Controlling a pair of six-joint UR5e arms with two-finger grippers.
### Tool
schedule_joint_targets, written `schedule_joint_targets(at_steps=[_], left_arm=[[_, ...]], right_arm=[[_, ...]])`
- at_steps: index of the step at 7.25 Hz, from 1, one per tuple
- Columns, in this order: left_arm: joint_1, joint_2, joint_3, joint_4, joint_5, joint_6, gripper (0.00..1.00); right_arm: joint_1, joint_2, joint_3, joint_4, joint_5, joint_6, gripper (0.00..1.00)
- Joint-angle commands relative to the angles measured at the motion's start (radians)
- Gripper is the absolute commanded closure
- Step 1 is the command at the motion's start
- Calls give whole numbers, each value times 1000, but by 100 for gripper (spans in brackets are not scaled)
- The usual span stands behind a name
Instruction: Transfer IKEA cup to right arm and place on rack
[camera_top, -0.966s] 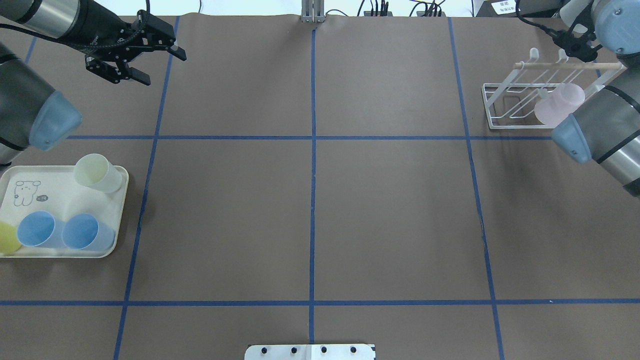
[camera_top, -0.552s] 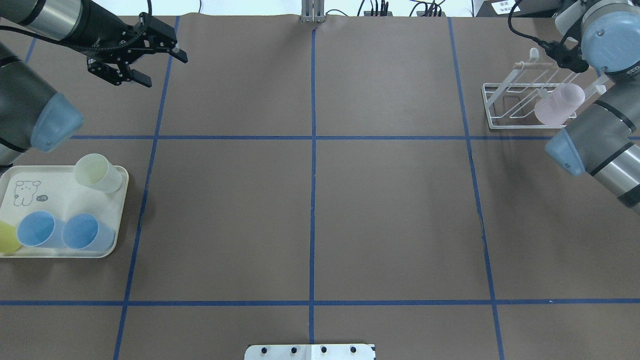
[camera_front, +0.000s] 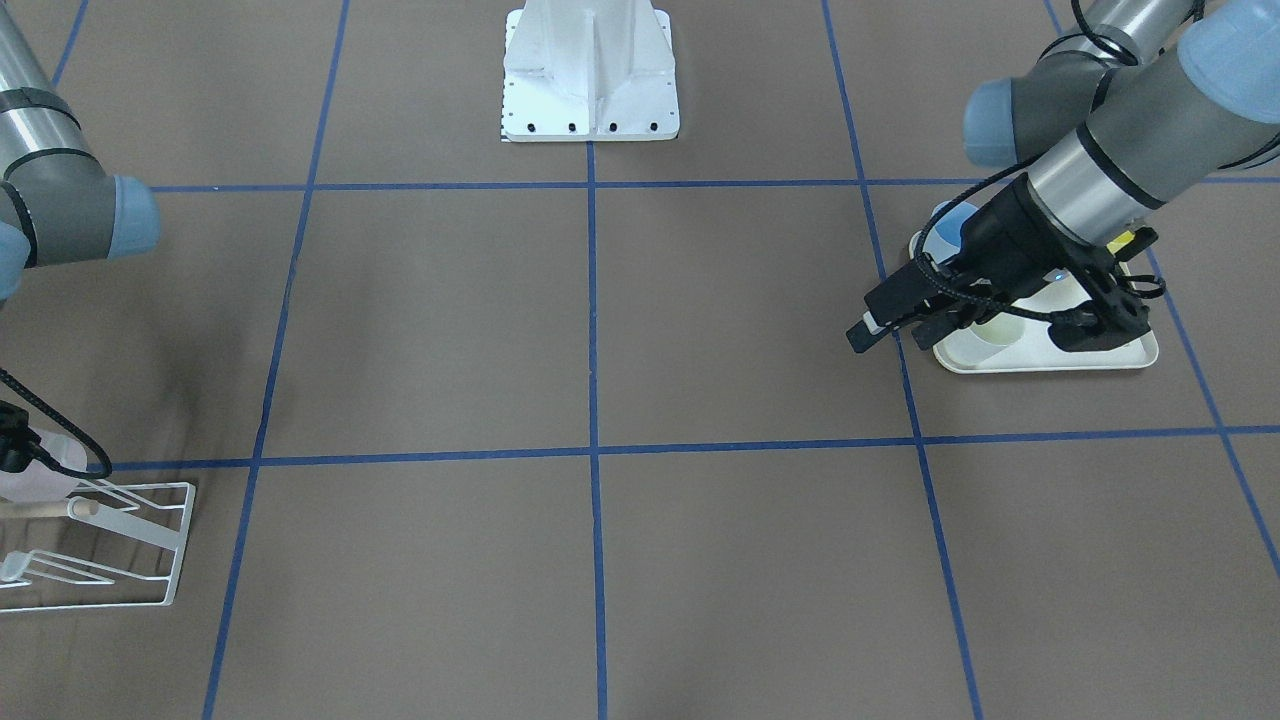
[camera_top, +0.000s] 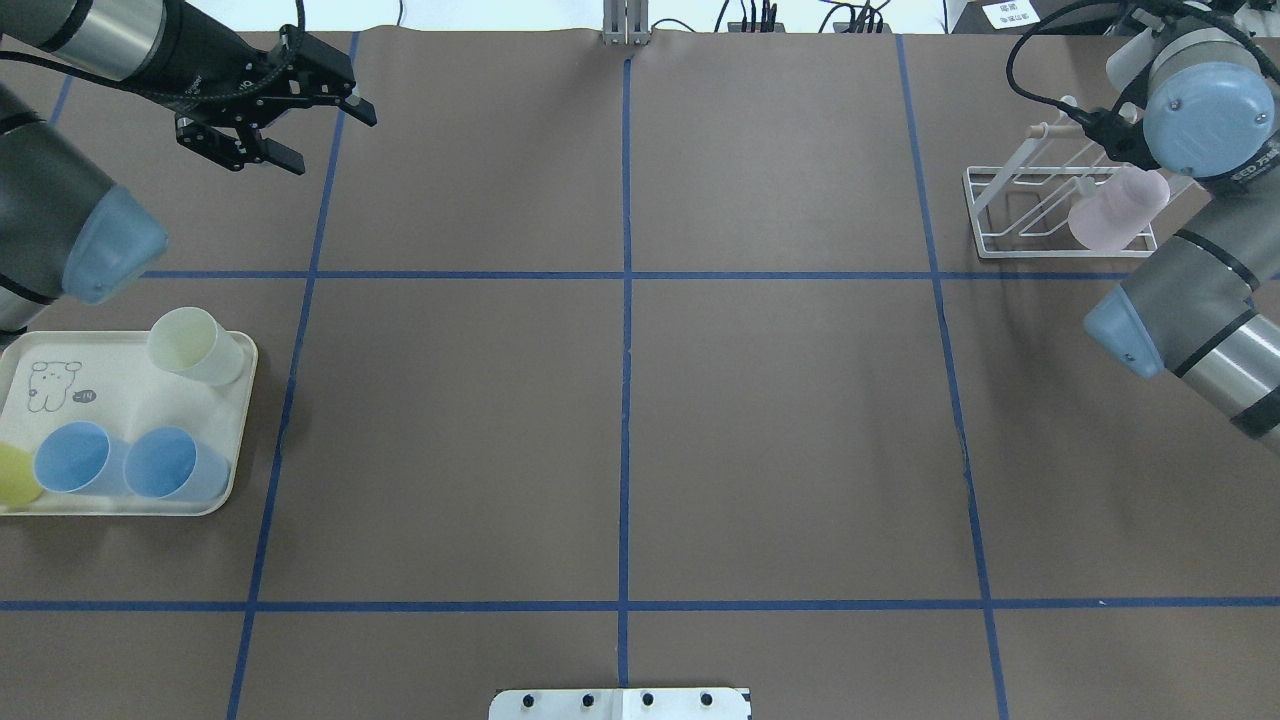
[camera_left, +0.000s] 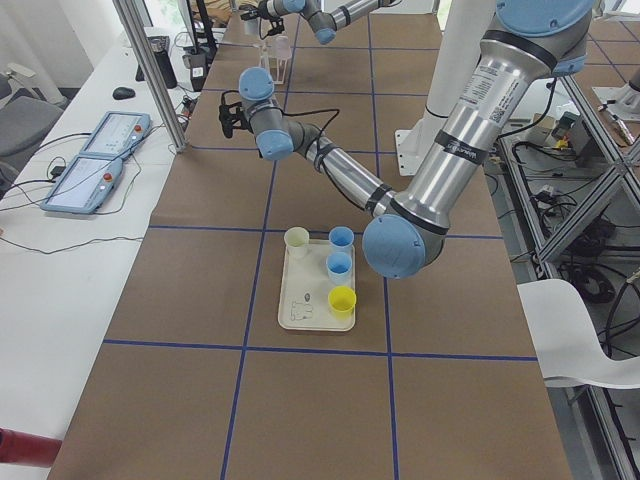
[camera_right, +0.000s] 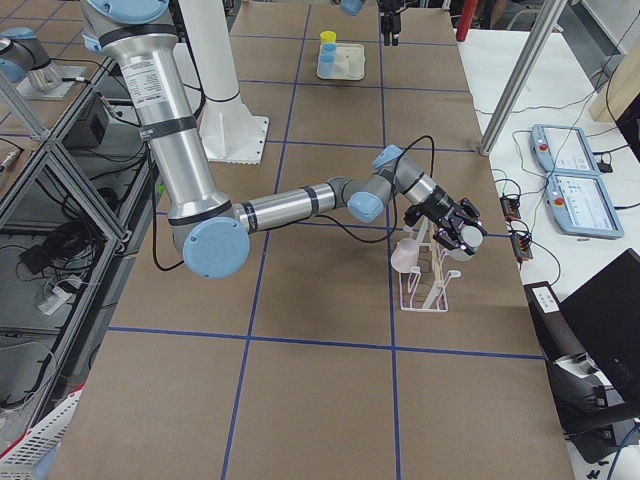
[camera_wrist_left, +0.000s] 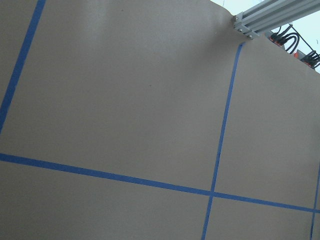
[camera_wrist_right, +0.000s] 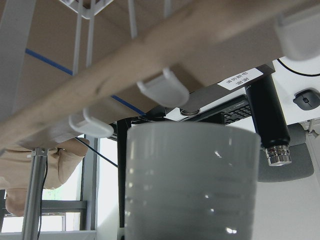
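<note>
- Left gripper (camera_top: 330, 143) hangs open over the bench (camera_top: 620, 400); right gripper (camera_right: 458, 238), can't tell.
- One pink cup (camera_top: 1115, 212) on one rack (camera_top: 1000, 205), tilted along a prong.
- One tray (camera_top: 120, 400), four cups.

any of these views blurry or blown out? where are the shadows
Right wrist-mounted: the wooden dowel near the lens is badly out of focus, the cup sharper with small glints, against bright backlight. Left wrist-mounted: soft, top right corner washed out. Overhead exterior: even light, a faint shadow beside the tray. Exterior front-facing: a soft shadow on the table, left side.
</note>
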Motion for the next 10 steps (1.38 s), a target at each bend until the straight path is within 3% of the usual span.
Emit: schedule_joint_targets(at_steps=[1,4,10], left_arm=[[0,1,0,-1,0,0,0],[0,1,0,-1,0,0,0],[0,1,0,-1,0,0,0]], right_arm=[[-25,-4,-4,0,-24,20,67],[-34,-12,-8,0,-46,20,63],[-50,-12,-10,-1,-50,20,40]])
